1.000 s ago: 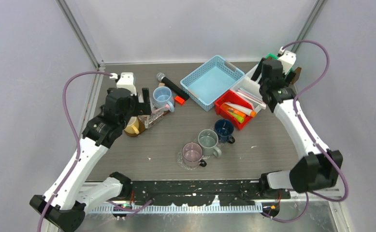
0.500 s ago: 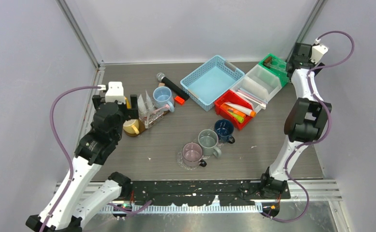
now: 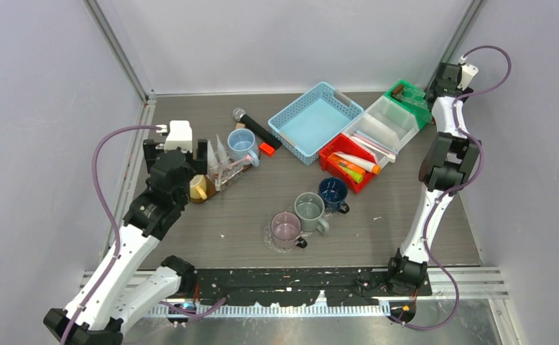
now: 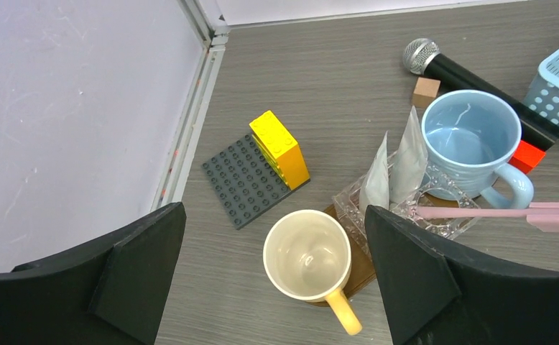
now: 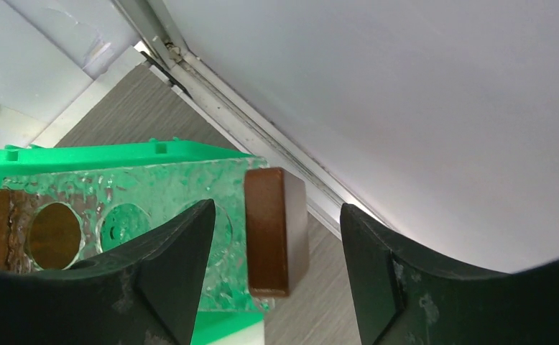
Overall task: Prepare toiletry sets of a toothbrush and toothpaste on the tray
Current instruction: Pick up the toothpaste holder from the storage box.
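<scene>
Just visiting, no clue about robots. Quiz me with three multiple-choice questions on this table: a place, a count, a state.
1. Where do the toothpaste tubes lie? A) in the blue basket B) in the red bin C) in a mug
2. How many mugs are out? A) three B) five C) seven
3. How is the left gripper? A) open, holding nothing B) shut on a toothbrush C) shut on a mug

1 B: the tubes rest inside the red bin; the blue basket is empty.
2 B: light blue, cream, pink, grey, navy.
3 A: its fingers stand wide apart above the cream mug.
</scene>
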